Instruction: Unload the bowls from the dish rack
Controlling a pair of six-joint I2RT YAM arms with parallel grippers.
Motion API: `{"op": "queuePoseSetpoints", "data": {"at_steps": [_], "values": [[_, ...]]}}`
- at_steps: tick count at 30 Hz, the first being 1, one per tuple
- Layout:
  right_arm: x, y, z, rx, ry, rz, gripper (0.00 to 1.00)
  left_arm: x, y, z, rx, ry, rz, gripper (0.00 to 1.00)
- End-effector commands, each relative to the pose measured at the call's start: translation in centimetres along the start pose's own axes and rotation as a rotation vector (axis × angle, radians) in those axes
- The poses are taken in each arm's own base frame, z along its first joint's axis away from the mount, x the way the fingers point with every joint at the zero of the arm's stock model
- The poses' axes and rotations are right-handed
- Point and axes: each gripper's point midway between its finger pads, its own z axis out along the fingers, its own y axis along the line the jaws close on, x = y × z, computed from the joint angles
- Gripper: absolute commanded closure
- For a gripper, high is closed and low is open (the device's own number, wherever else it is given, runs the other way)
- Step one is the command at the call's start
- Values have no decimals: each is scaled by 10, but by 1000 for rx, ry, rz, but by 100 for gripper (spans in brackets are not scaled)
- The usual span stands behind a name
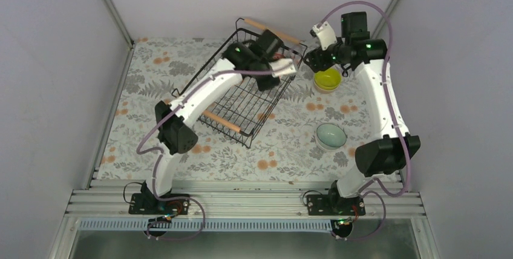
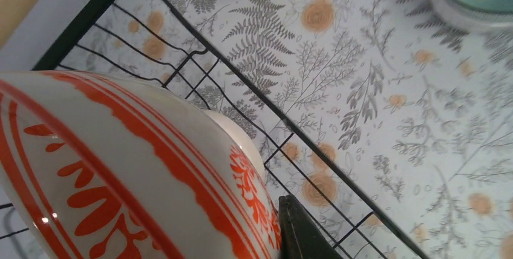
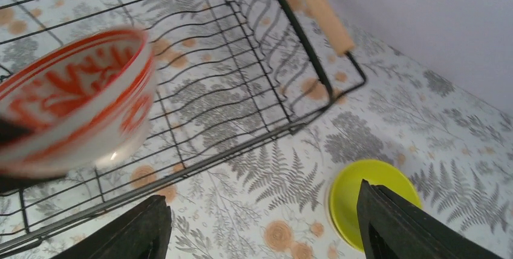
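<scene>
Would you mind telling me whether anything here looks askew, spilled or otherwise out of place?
The dish rack sits diagonally, skewed to the table edges. The red-orange patterned bowl hangs tilted in the left gripper above the rack, which looks like a grasp rather than a fault. I see nothing spilled or broken.

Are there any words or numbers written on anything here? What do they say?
None: no word, number, label or sign can be read in any view.
The red-orange marks on the patterned bowl are painted decoration, not letters.
The table cover shows only ferns and flowers.
</scene>
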Motion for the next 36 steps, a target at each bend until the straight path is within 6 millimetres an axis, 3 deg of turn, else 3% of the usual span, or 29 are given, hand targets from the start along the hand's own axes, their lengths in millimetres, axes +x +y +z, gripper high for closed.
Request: {"op": "queuePoseSetpoints", "data": {"at_steps": [1, 4, 6, 12, 16, 18, 26, 36], "values": [[5, -25, -17, 35, 28, 83, 25, -10, 11, -8, -354, 115, 153, 98], [14, -48, -28, 80, 39, 115, 26, -9, 6, -2, -410, 172, 173, 98], [21, -52, -34, 62, 41, 120, 26, -6, 10, 1, -469, 215, 183, 98], [49, -20, -33, -94, 87, -1, 26, -4, 11, 8, -690, 337, 302, 98], [68, -25, -22, -70, 163, -48, 27, -8, -3, 18, -761, 392, 411, 98], [69, -25, -20, -78, 164, -53, 28, -12, -10, 23, -794, 414, 466, 98], [38, -34, -27, -50, 65, -60, 29, -21, -31, 40, -845, 460, 586, 98], [49, -37, -13, 3, 63, -132, 31, -23, -29, 52, -892, 497, 637, 98]]}}
